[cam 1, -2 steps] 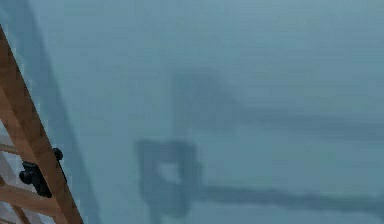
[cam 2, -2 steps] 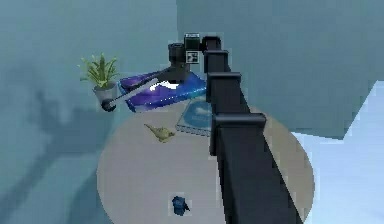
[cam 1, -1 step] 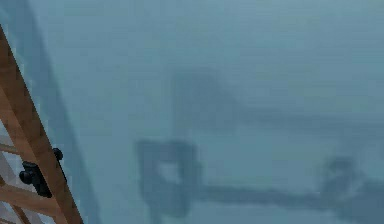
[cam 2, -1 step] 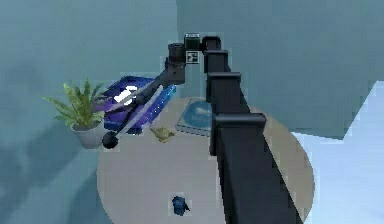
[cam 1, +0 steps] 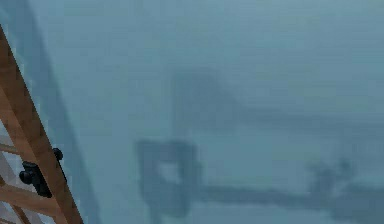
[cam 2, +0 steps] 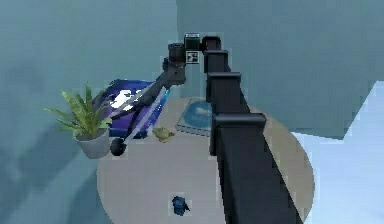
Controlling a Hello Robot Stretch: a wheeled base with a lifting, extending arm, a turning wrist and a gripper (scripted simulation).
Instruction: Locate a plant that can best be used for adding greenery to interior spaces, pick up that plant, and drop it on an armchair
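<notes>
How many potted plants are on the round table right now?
0. The potted plant is held in the gripper, past the round table's left edge in the arm side view. The arm covers part of the tabletop, so one may be hidden.

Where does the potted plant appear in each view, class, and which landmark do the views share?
Forward view: teal wall, wooden frame at the left edge.
Arm side view: plant at the left, in the gripper, past the left edge of the round table.
Shared landmark: the teal wall.
</notes>
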